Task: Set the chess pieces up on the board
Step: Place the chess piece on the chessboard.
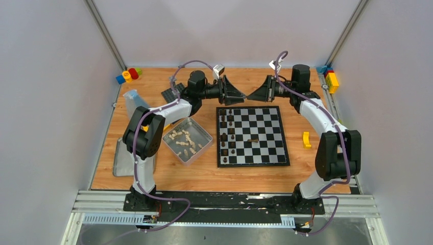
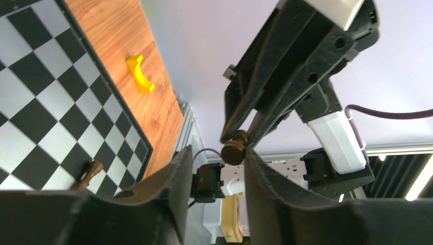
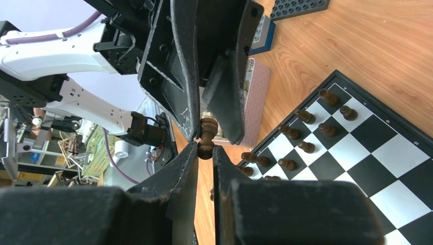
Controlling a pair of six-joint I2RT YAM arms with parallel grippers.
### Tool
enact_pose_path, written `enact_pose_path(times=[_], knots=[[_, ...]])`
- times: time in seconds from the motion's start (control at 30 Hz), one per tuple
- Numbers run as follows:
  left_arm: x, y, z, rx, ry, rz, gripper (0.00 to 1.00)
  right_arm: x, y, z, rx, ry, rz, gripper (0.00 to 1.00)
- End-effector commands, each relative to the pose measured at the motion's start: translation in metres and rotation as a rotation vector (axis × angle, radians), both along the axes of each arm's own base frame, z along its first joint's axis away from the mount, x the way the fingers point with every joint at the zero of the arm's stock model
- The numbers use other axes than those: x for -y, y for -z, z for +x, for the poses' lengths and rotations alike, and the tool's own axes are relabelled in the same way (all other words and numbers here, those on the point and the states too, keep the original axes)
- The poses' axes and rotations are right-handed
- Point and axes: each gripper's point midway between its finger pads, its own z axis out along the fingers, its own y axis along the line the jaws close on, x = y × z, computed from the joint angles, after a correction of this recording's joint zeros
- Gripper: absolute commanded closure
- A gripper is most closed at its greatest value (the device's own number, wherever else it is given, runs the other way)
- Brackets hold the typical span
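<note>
My right jaws pinched a dark brown chess piece [image 3: 207,144] in the air above the far edge of the board [image 1: 265,145]. They met my left jaws tip to tip, and those stood spread either side of its other end. More dark pieces [image 1: 223,137] stood along the board's left files.

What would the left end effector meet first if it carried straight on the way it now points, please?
Most likely the small dark brown chess piece at the tips of the left end effector, pinched by the right end effector, which faces it directly behind.
</note>
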Motion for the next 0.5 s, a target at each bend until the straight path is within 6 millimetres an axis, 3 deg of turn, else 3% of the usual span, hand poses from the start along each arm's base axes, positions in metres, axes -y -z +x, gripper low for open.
enact_pose_path(times=[0.0, 0.13, 0.3, 0.47], knots=[[-0.003, -0.006, -0.010, 0.090, 0.020, 0.052, 0.43, 0.001, -0.030, -0.007, 0.148, -0.028, -0.011, 1.00], [-0.013, -0.007, -0.008, 0.135, 0.005, 0.084, 0.27, 0.015, -0.034, -0.013, 0.192, -0.007, -0.035, 1.00], [-0.037, -0.011, -0.001, 0.218, -0.025, 0.156, 0.24, 0.025, -0.035, -0.030, 0.278, -0.007, -0.107, 1.00], [-0.087, -0.012, 0.019, 0.319, -0.099, 0.287, 0.24, 0.026, -0.025, -0.054, 0.337, -0.044, -0.167, 1.00]])
